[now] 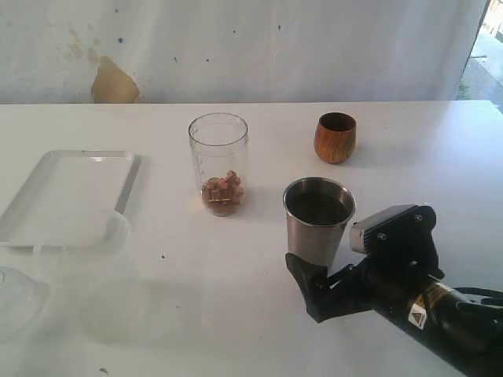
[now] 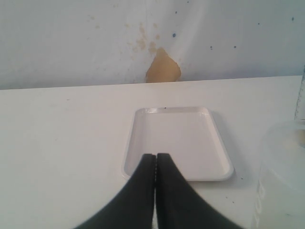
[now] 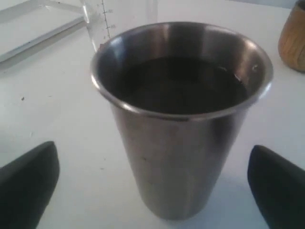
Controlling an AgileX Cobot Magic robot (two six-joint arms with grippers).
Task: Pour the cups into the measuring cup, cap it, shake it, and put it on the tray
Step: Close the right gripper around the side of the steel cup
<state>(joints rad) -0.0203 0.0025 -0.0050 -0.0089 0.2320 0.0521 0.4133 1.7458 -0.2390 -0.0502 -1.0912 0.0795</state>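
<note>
Left gripper (image 2: pixel 155 191): fingers are pressed together with nothing between them; it is held over bare table just short of the tray, so no support is given to any vessel.
Tray (image 1: pixel 67 196): lies flat at the left, well apart from the cups; nothing is set on it.
Measuring cup (image 1: pixel 218 161): stands upright and free near the table centre, with brownish pieces at its base. Being tall, narrow and unsteadied, it is judged liable to be toppled by a knock from a pouring rim.
Steel tumbler (image 1: pixel 318 220): stands upright, right of the measuring cup, and dark liquid is seen high inside it. Liquid could be spilled by an early tilt or a jolt on lifting.
Wooden cup (image 1: pixel 335 137): stands behind the tumbler, apart from it; contents cannot be told.
Right gripper (image 3: pixel 152 191): fingers are spread wide on either side of the tumbler, not touching it. On the smooth tapered wall a low or off-centre grip could slip.
</note>
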